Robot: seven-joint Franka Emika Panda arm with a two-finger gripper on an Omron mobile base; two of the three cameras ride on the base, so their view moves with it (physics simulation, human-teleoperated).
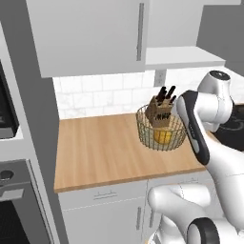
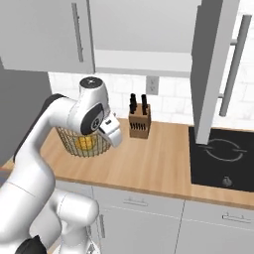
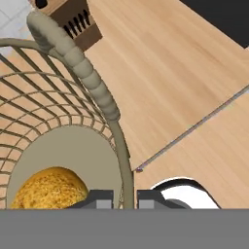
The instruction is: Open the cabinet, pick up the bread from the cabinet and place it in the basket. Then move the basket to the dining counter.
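Note:
The wire mesh basket (image 1: 161,127) (image 2: 83,141) (image 3: 58,121) is over the right part of the small wooden countertop (image 1: 100,147). I cannot tell whether it rests on it. The round golden bread (image 1: 163,136) (image 2: 85,143) (image 3: 47,189) lies on the basket's beige base. My gripper (image 3: 125,199) is shut on the basket's rim, one finger inside the wall and one outside. Above, the cabinet stands open, its white shelf (image 1: 183,57) (image 2: 144,64) bare and its door (image 2: 212,74) swung out over the stove. The dining counter is out of view.
A wooden knife block (image 1: 159,112) (image 2: 139,121) (image 3: 73,22) stands just behind the basket against the white tiles. A black cooktop (image 2: 223,154) lies to the right. An oven column (image 1: 12,200) bounds the counter on the left. A closed grey wall door (image 1: 86,33) hangs left of the open shelf.

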